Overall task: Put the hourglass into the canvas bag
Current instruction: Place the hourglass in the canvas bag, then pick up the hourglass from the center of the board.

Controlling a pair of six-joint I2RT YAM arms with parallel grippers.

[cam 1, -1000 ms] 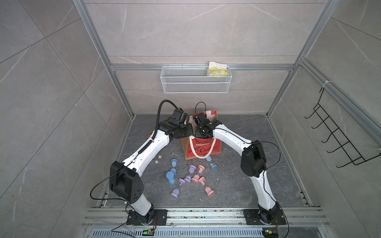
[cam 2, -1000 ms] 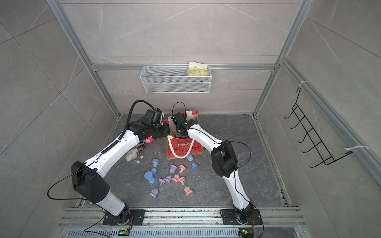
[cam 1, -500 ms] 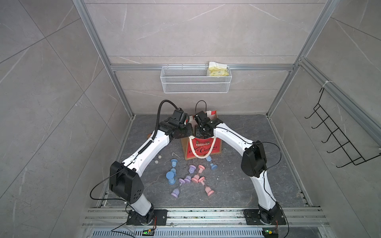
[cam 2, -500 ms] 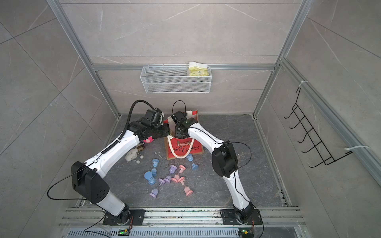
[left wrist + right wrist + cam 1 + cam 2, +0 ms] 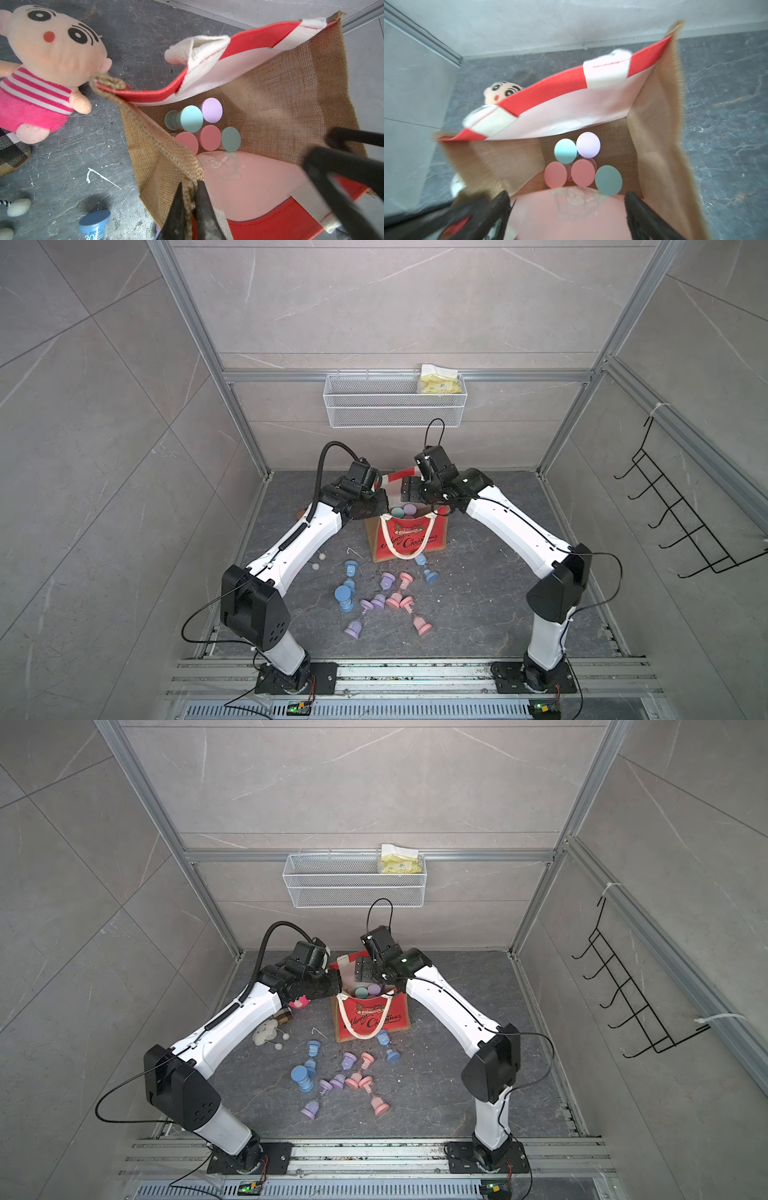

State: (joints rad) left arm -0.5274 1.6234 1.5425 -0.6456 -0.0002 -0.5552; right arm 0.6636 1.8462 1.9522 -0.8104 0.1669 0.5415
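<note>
Jaws of the right gripper (image 5: 568, 199) stand wide apart over the mouth of the canvas bag (image 5: 432, 533), with nothing between them. A moment ago they were closed, so I judge that an hourglass has just been let go into the bag. Five hourglasses (image 5: 583, 172) are on the bottom of the bag, seen as round caps: two pink, one lilac, one light teal, one darker green. Which of them is the new one I cannot tell. The light teal one (image 5: 187, 119) leans, and its side shows. The left gripper (image 5: 189, 203) is clenched on the burlap rim of the bag and holds the mouth open. In both top views the left arm is nearly where it was one second ago, while the right one has risen. For the task, this delivery looks done and the right arm is free to fetch again. More hourglasses (image 5: 345, 597) lie on the floor in front of the bag.

On the red front of the bag one reads "Merry Christmas" in script. A blue hourglass (image 5: 94, 225) near the bag carries "30" on its label; the smaller print is not readable. A plush doll (image 5: 52, 62) lies beside the bag, on the left arm's side. The yellow packet (image 5: 440, 383) in the wire basket (image 5: 395, 416) has print too small to read.
</note>
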